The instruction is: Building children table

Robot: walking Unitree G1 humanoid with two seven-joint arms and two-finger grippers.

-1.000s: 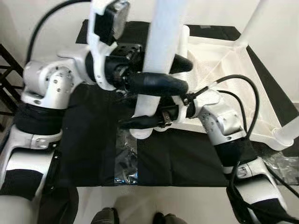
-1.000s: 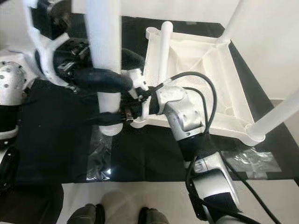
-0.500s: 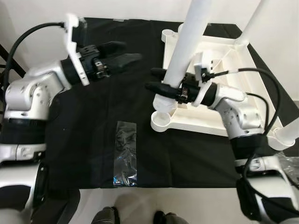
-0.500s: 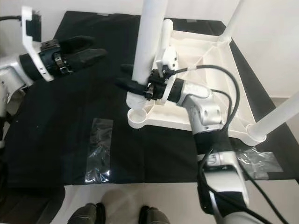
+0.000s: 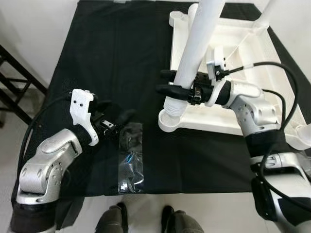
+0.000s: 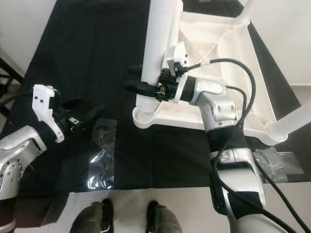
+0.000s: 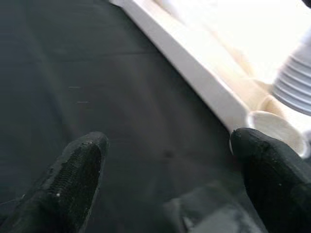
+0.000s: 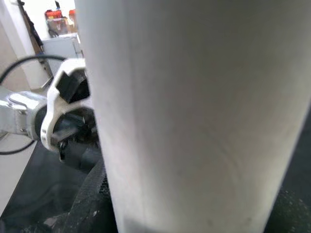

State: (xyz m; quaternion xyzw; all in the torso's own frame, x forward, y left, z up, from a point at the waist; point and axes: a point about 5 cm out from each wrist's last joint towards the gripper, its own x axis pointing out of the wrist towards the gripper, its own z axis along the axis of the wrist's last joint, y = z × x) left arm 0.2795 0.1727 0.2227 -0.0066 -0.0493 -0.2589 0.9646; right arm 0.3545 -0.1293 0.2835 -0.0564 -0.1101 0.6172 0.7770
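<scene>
A white children's table top (image 5: 233, 114) lies upside down on a black cloth (image 5: 107, 58). A white table leg (image 5: 197, 46) stands tilted at its near-left corner, its ribbed end (image 5: 172, 104) just above the round socket (image 5: 167, 122). My right gripper (image 5: 163, 81) is shut on this leg low down, one finger on each side. The right wrist view shows the leg (image 8: 194, 111) very close. My left gripper (image 5: 119, 112) is open and holds nothing, low over the cloth left of the corner. The left wrist view shows its fingers (image 7: 73, 179) wide apart, facing the socket (image 7: 277, 128).
A clear plastic bag (image 5: 130, 160) lies on the cloth right by the left gripper. Two more legs stand on the top's far corner (image 5: 265, 14) and right corner (image 6: 291, 119). A black rack (image 5: 14, 92) stands to the left. Another plastic bag (image 6: 277, 162) lies near right.
My left gripper let go of the leg, swung away to the left and sank down beside the plastic bag. The right gripper keeps its hold on the leg.
</scene>
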